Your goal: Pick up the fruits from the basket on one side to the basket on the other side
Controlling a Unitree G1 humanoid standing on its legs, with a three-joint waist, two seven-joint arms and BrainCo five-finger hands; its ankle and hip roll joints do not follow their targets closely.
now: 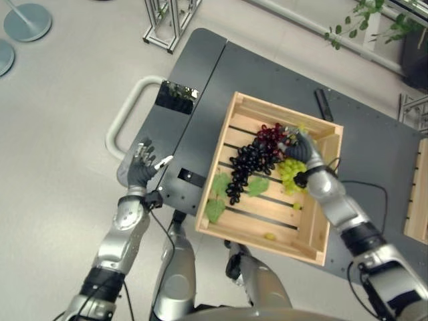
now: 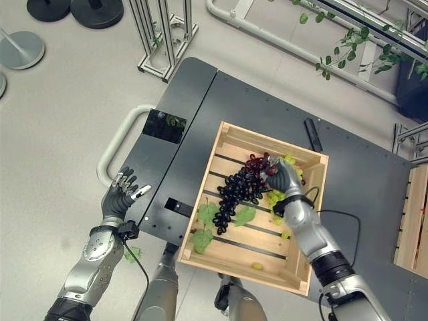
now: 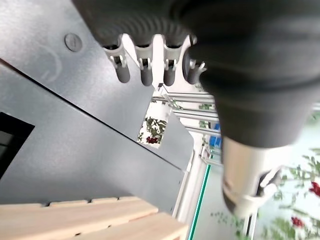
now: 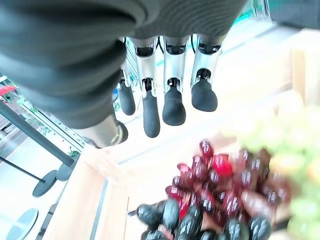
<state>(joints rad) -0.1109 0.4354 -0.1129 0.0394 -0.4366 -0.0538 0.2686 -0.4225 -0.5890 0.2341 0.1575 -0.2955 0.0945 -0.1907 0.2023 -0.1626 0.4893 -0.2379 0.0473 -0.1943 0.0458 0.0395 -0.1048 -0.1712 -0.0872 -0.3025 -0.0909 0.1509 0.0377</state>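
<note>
- Our right hand [image 2: 284,179] sits inside the wooden crate [image 2: 221,144], over the far end of the fruit pile, where the red grapes [image 2: 256,163] meet the green grapes [image 1: 289,171].
- In our right wrist view the fingers [image 4: 174,105] are mostly closed; they close on nothing, and the red grapes lie just past their dark tips.
- From the head views we cannot tell whether the palm touches the fruit or rests just above it.
- A long bunch of dark purple grapes [image 2: 234,192] runs from the red ones toward the crate's near left corner, with green leaves [image 2: 206,214] beside its lower end.
- A few loose green grapes [image 1: 269,236] lie on the slats near the crate's front wall.
- The crate stands on a dark grey table [image 2: 354,167]; a second wooden crate [image 2: 411,221] shows at the right edge, well apart from our hand.
- A small black bar [image 2: 311,134] lies on the table beyond the crate.
- Our left hand [image 1: 142,166] is at the table's left edge, beside the pale handle [image 1: 124,110], fingers straight and holding nothing.
</note>
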